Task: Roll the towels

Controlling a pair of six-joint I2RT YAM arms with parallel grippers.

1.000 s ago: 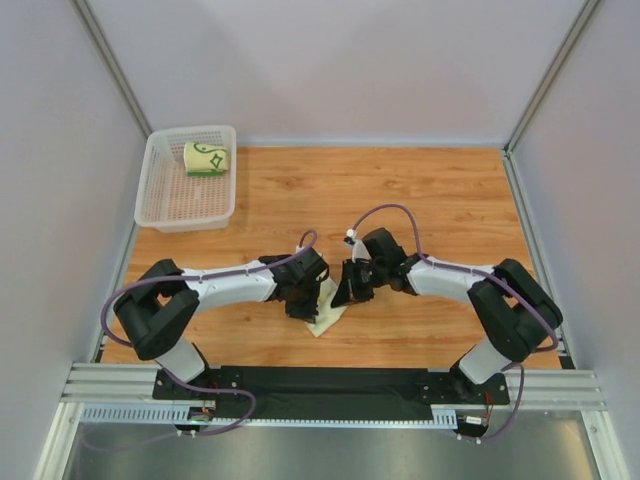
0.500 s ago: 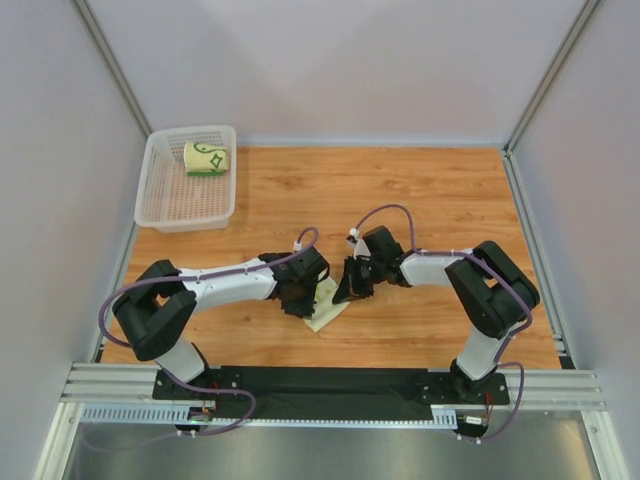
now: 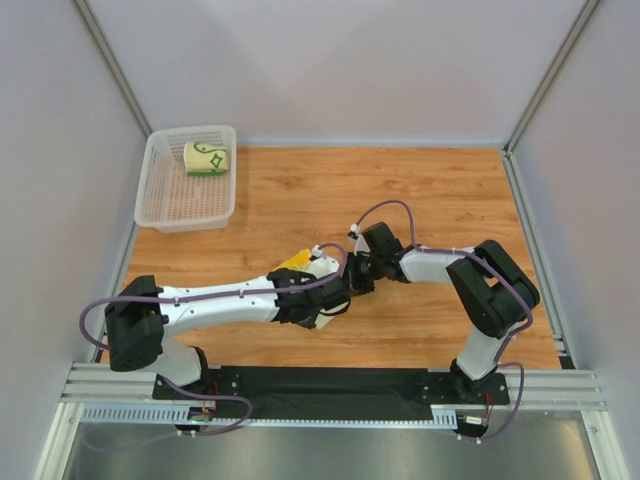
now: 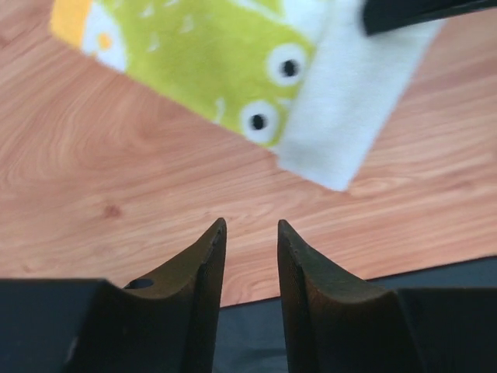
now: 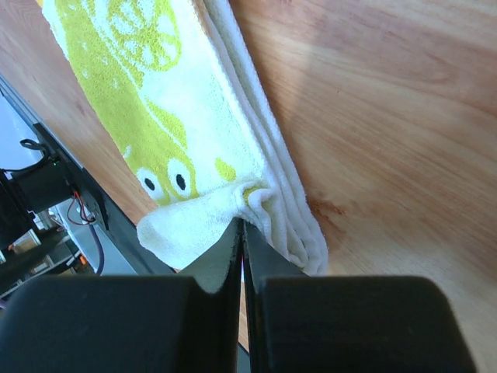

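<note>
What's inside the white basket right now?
One rolled cream towel with green lines lies in the far right corner of the basket. The mesh floor directly under the roll is covered, so anything beneath it cannot be seen.

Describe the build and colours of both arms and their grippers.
The left arm and right arm each have white link shells between chunky black joint housings. A thin purple cable loops along each arm. The left gripper and right gripper are black, each with two flat fingers that taper to narrow tips.
</note>
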